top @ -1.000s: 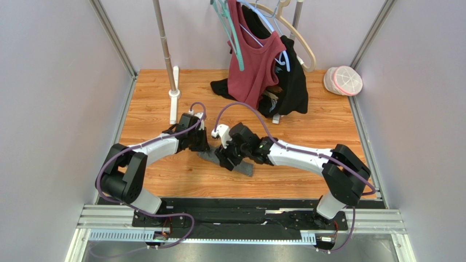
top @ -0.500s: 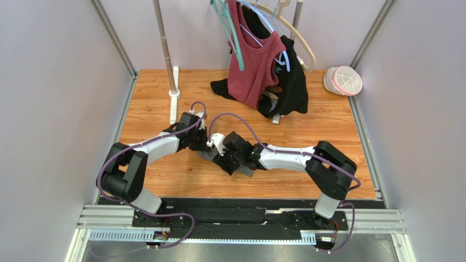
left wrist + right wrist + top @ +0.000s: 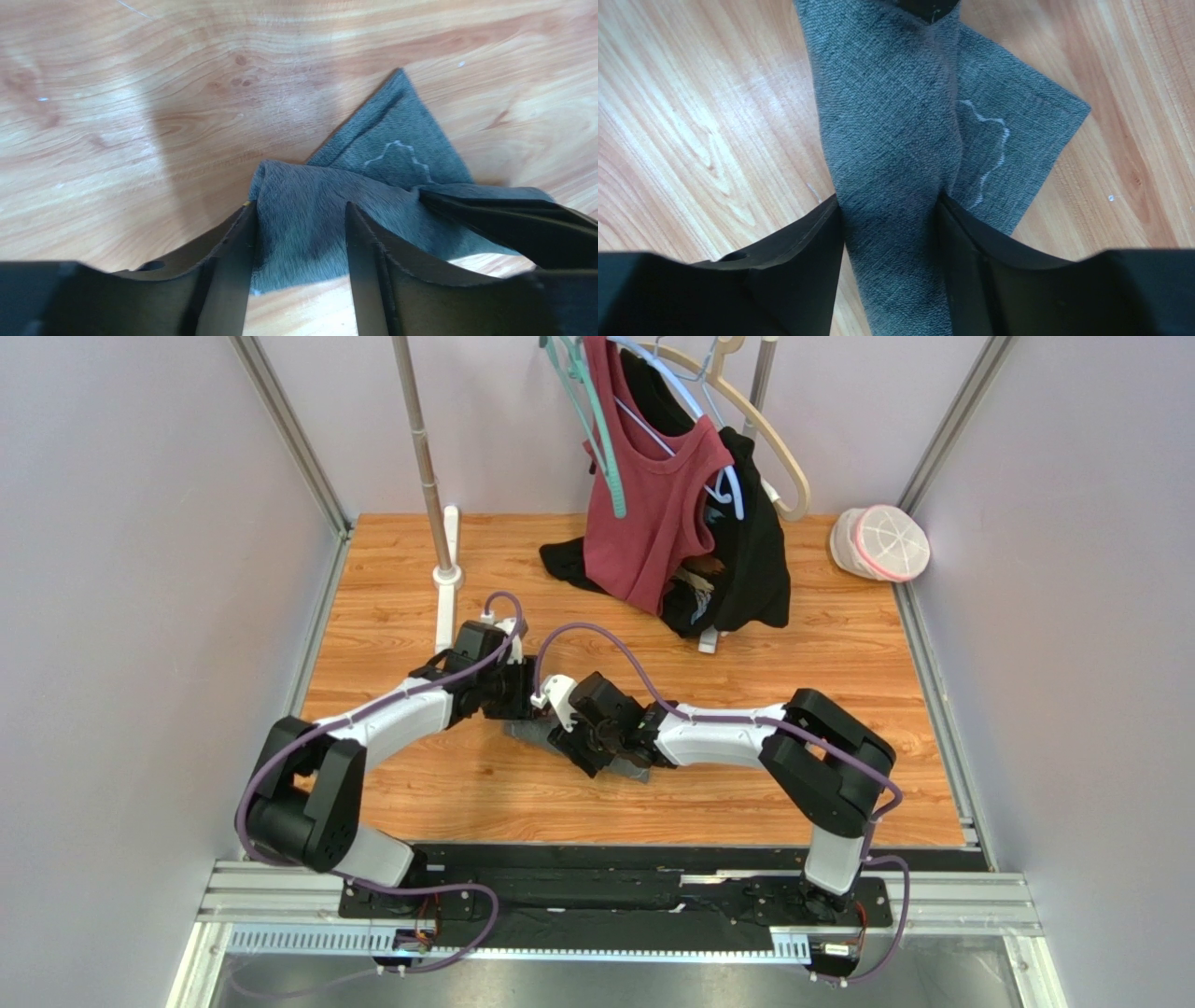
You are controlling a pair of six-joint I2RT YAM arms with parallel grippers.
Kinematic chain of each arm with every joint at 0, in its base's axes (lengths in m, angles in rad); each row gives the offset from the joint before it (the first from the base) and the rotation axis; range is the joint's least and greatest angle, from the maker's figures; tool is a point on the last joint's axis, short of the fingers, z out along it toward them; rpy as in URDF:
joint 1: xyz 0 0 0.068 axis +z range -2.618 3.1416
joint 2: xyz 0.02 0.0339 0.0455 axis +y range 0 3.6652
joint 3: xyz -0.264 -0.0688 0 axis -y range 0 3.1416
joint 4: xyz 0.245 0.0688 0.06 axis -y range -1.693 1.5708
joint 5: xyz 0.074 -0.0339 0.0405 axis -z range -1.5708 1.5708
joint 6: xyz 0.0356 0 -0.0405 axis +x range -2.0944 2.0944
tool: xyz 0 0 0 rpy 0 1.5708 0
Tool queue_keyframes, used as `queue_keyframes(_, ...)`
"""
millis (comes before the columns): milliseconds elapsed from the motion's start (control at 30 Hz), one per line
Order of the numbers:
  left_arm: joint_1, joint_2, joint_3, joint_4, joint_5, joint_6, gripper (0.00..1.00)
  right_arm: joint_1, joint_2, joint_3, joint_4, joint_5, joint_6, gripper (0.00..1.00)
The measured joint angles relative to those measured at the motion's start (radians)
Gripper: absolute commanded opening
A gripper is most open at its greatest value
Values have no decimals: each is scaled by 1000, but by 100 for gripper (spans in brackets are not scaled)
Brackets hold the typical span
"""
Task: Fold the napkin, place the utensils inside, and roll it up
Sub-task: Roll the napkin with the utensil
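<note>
The napkin (image 3: 522,734) lies rolled into a narrow dark grey strip on the wooden table (image 3: 421,798), between my two grippers. A flat corner flap with pale stitching (image 3: 990,140) sticks out beside the roll. My left gripper (image 3: 530,711) stands open over one end of the napkin (image 3: 393,150). Its fingers are apart, with the cloth lying loose between them (image 3: 298,224). My right gripper (image 3: 578,742) straddles the roll (image 3: 892,119) further along, and both fingers press its sides (image 3: 891,217). The right fingers (image 3: 505,217) show in the left wrist view. The utensils are hidden.
At the back hang a maroon top (image 3: 652,490) and a black garment (image 3: 751,546) on hangers. A metal pole (image 3: 421,434) rises from a white foot (image 3: 446,581). A white and pink cap (image 3: 881,542) lies at the back right. Grey walls close in both sides.
My left jaws have opened and let go of the napkin's end. My right gripper has come down onto the roll, close to the left one, and its jaws have narrowed onto it.
</note>
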Motion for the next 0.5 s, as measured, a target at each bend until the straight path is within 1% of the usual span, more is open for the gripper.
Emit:
queue_keyframes(33,0,-19,0,-6,-7,-4,61,-6,2,3,-1,-6,2,46)
queue_keyframes(67,0,-36,0,-11,-14,-5,63,-14,3,5,-3,-19,8,44)
queue_keyframes(133,0,-84,0,-20,-44,-9,64,-32,3,8,-7,-50,21,41)
queue_keyframes(300,0,-205,-2,-48,-133,-19,66,-74,3,16,-18,-140,47,39)
queue_keyframes(400,0,-269,-23,-43,-161,-22,66,-110,8,22,-26,-227,76,39)
queue_keyframes(500,0,-299,-56,-36,-163,-22,66,-153,21,34,-32,-324,107,39)
